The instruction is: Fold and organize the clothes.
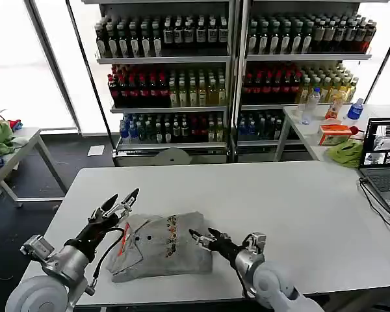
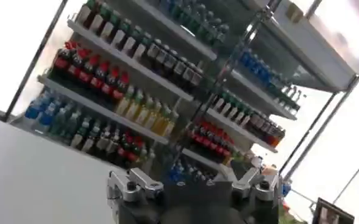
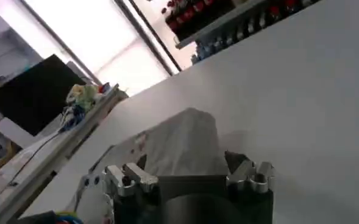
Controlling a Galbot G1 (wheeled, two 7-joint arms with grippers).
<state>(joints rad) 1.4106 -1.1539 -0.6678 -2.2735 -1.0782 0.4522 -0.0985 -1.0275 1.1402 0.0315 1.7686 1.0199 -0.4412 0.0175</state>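
Note:
A light grey shirt (image 1: 162, 246) lies folded into a rough rectangle at the near left of the white table (image 1: 260, 195). Its multicolour print (image 1: 171, 234) and orange-lined placket (image 1: 123, 238) face up. My left gripper (image 1: 121, 202) hovers open well above the shirt's left end, tilted up toward the shelves, with nothing between its fingers. My right gripper (image 1: 205, 236) is open and low at the shirt's right edge. In the right wrist view the shirt (image 3: 185, 141) bulges just beyond the spread right gripper (image 3: 188, 167). The left wrist view has the left gripper (image 2: 191, 179) spread against the shelves.
A laptop (image 1: 385, 156) with a cable sits at the table's right edge. A side table behind it carries a bright green cloth (image 1: 346, 153), bottles and an orange box. Drink shelves (image 1: 182, 71) fill the back. Another table with cloths (image 1: 0, 136) stands at the far left.

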